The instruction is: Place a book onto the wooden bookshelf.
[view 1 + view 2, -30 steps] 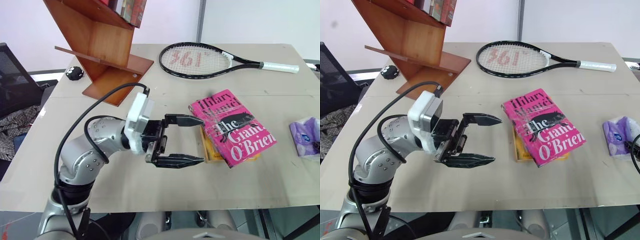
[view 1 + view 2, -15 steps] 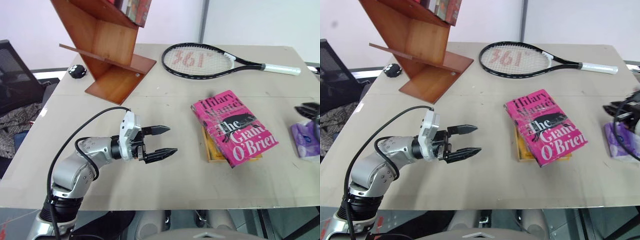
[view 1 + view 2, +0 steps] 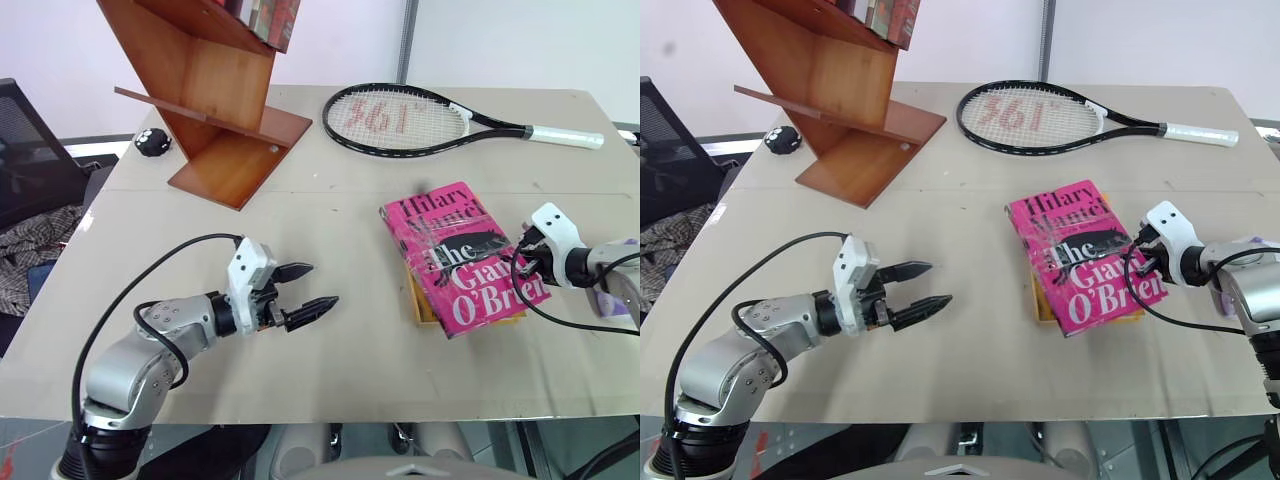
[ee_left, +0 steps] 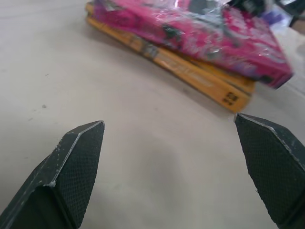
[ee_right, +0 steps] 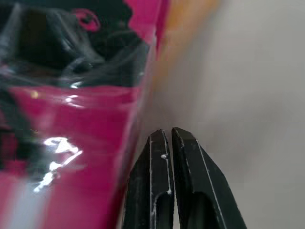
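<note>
Since the coming pick-up turns on how the book lies to each set of jaws, findings run view by view.

Left eye view: the pink "The Giant, O'Brien" paperback (image 3: pixel 463 257) lies flat on the table (image 3: pixel 330 400), stacked on a yellow-orange book (image 3: pixel 425 305); its long axis runs from 11 to 5 o'clock.
Right eye view: the right gripper (image 3: pixel 1132 258) sits at the paperback's 3 o'clock edge, jaws pressed together and holding nothing; the left gripper (image 3: pixel 923 286) stands well apart at the paperback's 9 o'clock, jaws spread and empty. The wooden bookshelf (image 3: pixel 835 95) stands far off, at 11 o'clock.
Left wrist view: both books lie ahead of the parted fingertips (image 4: pixel 81 143), bare table between.
Right wrist view: the closed fingertips (image 5: pixel 159 148) lie just beside the pink cover's edge.
Judgement: the right arm is nearer.
</note>
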`<action>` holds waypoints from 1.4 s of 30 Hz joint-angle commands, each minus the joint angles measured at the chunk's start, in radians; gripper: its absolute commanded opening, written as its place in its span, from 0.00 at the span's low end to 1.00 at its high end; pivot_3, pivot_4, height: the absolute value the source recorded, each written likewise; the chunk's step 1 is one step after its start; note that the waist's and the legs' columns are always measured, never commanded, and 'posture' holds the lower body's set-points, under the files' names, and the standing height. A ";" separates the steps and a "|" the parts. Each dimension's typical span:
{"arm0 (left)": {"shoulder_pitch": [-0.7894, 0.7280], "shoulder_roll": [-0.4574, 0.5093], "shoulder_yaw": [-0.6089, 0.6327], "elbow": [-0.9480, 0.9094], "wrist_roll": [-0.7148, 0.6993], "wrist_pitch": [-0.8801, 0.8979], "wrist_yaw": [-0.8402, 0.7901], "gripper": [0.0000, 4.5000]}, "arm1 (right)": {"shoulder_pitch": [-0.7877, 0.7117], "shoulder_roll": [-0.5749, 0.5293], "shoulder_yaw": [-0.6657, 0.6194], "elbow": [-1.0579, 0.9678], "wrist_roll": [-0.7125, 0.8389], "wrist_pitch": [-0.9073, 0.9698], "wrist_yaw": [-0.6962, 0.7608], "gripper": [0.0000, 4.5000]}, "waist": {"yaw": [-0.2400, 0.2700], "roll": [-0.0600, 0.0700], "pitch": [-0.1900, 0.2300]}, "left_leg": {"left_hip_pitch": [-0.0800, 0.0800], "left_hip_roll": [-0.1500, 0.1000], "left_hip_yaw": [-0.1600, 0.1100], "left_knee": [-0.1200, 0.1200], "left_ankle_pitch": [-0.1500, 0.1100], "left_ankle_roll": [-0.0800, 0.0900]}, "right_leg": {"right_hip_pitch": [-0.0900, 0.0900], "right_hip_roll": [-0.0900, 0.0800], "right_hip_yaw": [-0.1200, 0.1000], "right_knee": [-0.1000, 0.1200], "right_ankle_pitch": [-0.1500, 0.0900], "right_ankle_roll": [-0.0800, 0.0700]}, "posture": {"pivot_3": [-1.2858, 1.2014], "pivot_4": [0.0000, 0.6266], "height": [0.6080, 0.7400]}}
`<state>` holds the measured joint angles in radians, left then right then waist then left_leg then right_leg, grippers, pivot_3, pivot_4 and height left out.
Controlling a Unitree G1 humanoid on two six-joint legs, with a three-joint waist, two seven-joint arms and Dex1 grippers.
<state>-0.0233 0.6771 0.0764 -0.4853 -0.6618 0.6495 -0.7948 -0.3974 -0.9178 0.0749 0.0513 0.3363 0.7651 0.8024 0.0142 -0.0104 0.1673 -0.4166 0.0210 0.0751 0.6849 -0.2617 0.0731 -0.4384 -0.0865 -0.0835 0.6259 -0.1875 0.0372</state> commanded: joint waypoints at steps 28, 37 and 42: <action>0.016 0.059 0.091 0.005 -0.012 -0.089 -0.124 1.00 | 0.076 0.067 -0.217 -0.218 0.026 0.084 -0.048 0.00 | 0.005 0.000 0.000 | -0.001 0.000 0.001 0.001 0.002 -0.004 | 0.000 0.000 0.000 0.000 0.003 -0.004 | 0.52 0.24 0.83; -0.014 0.063 0.086 0.019 -0.010 -0.078 -0.128 1.00 | 0.022 0.148 -0.147 -0.374 0.084 0.155 -0.082 0.00 | -0.003 0.000 0.000 | 0.001 0.002 -0.001 0.000 0.001 -0.002 | 0.000 0.003 0.000 0.002 0.001 -0.001 | 0.52 0.24 0.83; -0.002 0.070 0.105 0.007 -0.016 -0.069 -0.125 1.00 | 0.007 0.181 -0.075 -0.418 0.089 0.174 -0.083 0.00 | 0.001 0.000 0.000 | 0.000 0.001 -0.001 0.001 0.001 -0.002 | 0.000 0.001 -0.001 0.001 0.003 -0.005 | 0.52 0.24 0.83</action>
<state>-0.0294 0.7342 0.1519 -0.4518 -0.6623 0.5834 -0.9173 -0.3725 -0.7343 0.0030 -0.3300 0.4176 0.9363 0.7229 0.0148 -0.0102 0.1671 -0.4169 0.0218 0.0746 0.6855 -0.2601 0.0704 -0.4386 -0.0858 -0.0840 0.6263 -0.1845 0.0323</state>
